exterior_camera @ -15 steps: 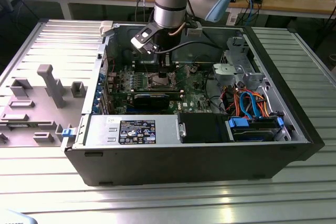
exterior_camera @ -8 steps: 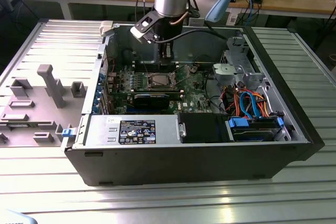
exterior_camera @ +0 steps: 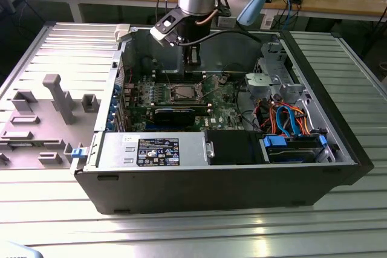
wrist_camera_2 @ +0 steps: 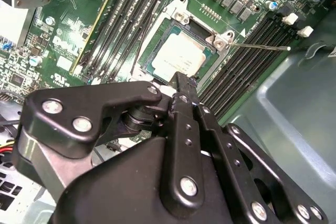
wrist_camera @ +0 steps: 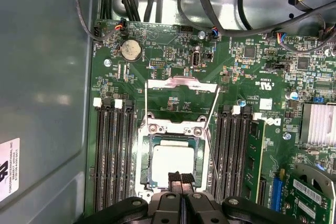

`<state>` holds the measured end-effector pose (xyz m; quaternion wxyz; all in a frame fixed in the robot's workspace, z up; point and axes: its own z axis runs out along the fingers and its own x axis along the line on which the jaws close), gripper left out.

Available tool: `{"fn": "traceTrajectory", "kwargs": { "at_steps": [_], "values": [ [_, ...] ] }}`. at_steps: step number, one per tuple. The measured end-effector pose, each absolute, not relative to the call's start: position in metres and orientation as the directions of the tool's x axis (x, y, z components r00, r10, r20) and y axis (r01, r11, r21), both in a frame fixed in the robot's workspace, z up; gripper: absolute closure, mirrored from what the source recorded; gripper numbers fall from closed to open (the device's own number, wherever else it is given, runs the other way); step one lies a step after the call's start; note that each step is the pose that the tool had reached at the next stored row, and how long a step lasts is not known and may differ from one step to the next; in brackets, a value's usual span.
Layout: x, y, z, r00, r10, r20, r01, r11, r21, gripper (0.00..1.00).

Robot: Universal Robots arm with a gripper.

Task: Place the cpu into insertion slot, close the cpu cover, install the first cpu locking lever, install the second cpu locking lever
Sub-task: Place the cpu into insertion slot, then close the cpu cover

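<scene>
First wrist view has my fingers pressed together with nothing between them, my gripper [wrist_camera: 180, 178] hanging at one edge of the cpu [wrist_camera: 170, 162]; I cannot tell whether they touch. The cpu lies flat in the insertion slot [wrist_camera: 146, 163], pale face up, its square sides parallel to the memory slots [wrist_camera: 113, 156] flanking it. Across the socket from my tips, the cpu cover [wrist_camera: 181, 82] stands open. All of this sits inside the open computer case [exterior_camera: 211, 193].

The cpu [wrist_camera: 170, 163] lies in the insertion slot [wrist_camera: 173, 128] mid circuit board [wrist_camera: 157, 61], between memory slots [wrist_camera: 113, 161], the cpu cover [wrist_camera: 181, 83] swung clear beside it.
</scene>
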<state>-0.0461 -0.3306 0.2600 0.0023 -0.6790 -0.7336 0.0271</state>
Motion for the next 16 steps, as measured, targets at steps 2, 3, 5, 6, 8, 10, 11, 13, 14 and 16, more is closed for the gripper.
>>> {"fn": "traceTrajectory", "kwargs": {
  "at_steps": [2,3,5,6,8,10,11,13,14,16],
  "values": [
    [-0.046,-0.331,0.26,-0.078,0.996,-0.033,0.996,0.076,-0.043,0.89],
    [-0.046,-0.331,0.26,-0.078,0.996,-0.034,0.996,0.076,-0.043,0.89],
    [-0.046,-0.331,0.26,-0.078,0.996,-0.034,0.996,0.076,-0.043,0.89],
    [-0.046,-0.331,0.26,-0.078,0.996,-0.034,0.996,0.076,-0.043,0.89],
    [-0.045,-0.331,0.261,-0.078,0.996,-0.034,0.996,0.077,-0.043,0.89],
    [-0.043,-0.331,0.261,-0.078,0.996,-0.034,0.996,0.076,-0.043,0.89],
    [-0.042,-0.331,0.261,-0.078,0.996,-0.034,0.996,0.076,-0.043,0.89],
    [-0.038,-0.331,0.26,-0.078,0.996,-0.034,0.996,0.076,-0.043,0.89],
    [-0.036,-0.331,0.26,-0.078,0.996,-0.034,0.996,0.077,-0.043,0.89],
    [-0.031,-0.331,0.26,-0.078,0.996,-0.034,0.996,0.076,-0.043,0.89]
  ]
}}
